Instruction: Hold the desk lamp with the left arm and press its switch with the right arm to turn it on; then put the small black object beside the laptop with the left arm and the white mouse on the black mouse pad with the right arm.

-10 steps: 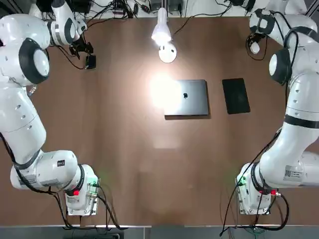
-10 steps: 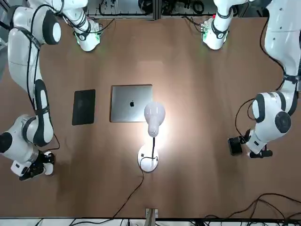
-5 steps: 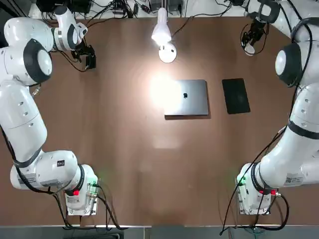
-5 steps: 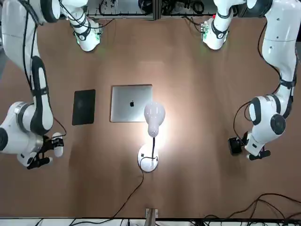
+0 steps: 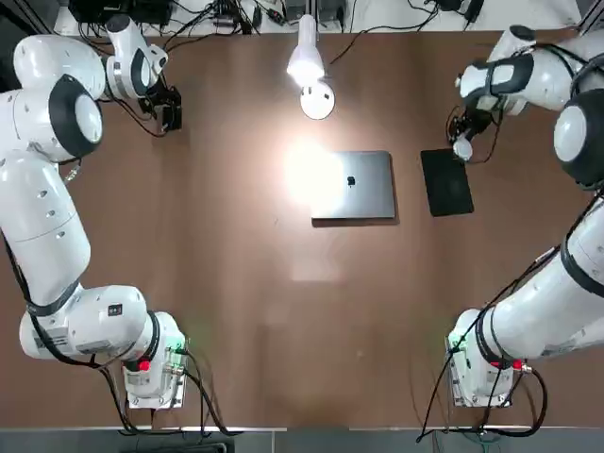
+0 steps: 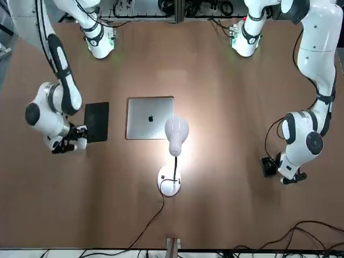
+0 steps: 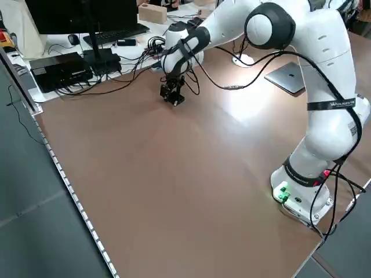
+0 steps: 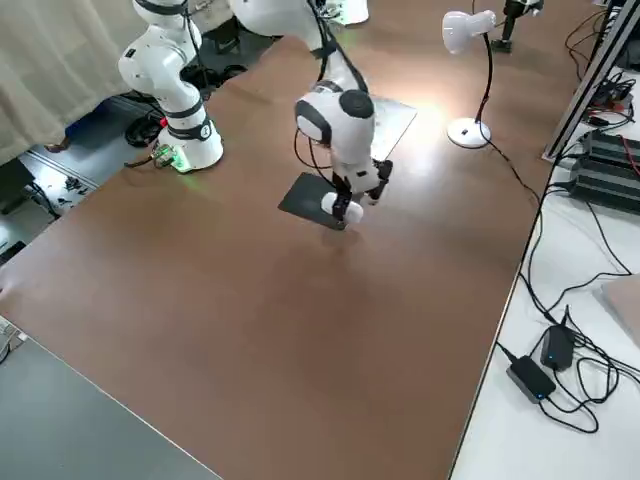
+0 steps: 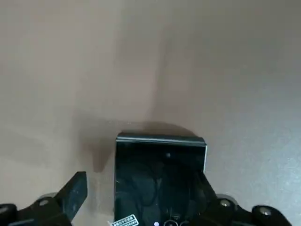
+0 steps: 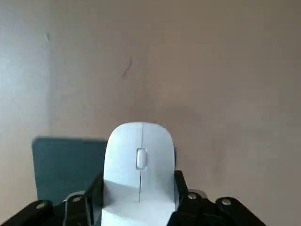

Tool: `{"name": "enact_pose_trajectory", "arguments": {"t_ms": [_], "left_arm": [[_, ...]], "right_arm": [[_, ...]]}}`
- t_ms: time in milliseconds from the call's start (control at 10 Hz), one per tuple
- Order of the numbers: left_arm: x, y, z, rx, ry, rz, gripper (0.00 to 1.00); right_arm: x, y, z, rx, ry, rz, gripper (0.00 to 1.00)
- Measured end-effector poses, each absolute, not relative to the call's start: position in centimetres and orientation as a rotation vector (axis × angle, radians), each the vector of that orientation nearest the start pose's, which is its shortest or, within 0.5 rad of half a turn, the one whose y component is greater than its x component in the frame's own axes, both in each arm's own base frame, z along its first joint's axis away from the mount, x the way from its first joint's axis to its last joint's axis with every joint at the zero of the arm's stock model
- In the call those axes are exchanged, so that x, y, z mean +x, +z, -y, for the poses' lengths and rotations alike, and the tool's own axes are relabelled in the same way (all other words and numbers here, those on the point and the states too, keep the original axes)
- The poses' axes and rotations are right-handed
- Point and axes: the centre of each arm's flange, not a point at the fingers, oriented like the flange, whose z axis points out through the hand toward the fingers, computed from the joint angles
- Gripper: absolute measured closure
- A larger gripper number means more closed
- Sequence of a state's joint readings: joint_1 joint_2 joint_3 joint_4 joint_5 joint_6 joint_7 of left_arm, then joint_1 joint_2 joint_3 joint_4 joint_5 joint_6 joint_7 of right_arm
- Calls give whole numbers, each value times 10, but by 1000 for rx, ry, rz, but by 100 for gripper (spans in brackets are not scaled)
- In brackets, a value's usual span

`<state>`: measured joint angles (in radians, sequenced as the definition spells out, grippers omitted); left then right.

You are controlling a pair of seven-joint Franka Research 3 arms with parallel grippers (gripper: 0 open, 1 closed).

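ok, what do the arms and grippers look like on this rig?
Both arms are glossy white rounded shells with dark grey joint rings and black cables running alongside. The bases carry green and red lights. The left gripper and right gripper have black fingers.

A brown table point(image 5: 245, 283) fills most of every view. Along its far edge cables point(image 5: 222, 19) lie in a tangle. In the left side view a keyboard point(image 7: 116, 32), a dark monitor point(image 7: 81, 11), a black box point(image 7: 58, 66) and a small wooden block point(image 7: 152, 11) sit on a white bench beyond the table. In the right side view a black power adapter point(image 8: 527, 377) with its cord lies on a white surface, and a pale curtain point(image 8: 50, 60) hangs at the upper left
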<state>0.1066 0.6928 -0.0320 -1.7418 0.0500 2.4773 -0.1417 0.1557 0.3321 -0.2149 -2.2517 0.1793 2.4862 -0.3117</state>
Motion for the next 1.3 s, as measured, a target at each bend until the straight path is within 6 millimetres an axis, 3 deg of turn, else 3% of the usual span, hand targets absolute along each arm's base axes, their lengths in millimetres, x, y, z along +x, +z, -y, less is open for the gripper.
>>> {"name": "enact_pose_trajectory", "arguments": {"t_ms": [300,700,800,1000,1100,1300], "left_arm": [[670,182,-48,-3119,-73,282,0],[671,180,-40,-3126,-69,270,0],[670,175,-40,-3126,-58,271,0],[668,166,-40,-3127,-39,273,0],[669,167,-40,-3127,-53,274,3],[674,172,-40,-3127,-111,288,18]], "right_arm": [[494,190,25,-3096,125,162,39],[488,186,-3,-3104,131,148,37],[489,188,-4,-3104,123,147,23],[502,207,-5,-3103,46,150,0],[512,223,-6,-3100,-7,152,0],[533,255,-7,-3083,-28,156,0]]}}
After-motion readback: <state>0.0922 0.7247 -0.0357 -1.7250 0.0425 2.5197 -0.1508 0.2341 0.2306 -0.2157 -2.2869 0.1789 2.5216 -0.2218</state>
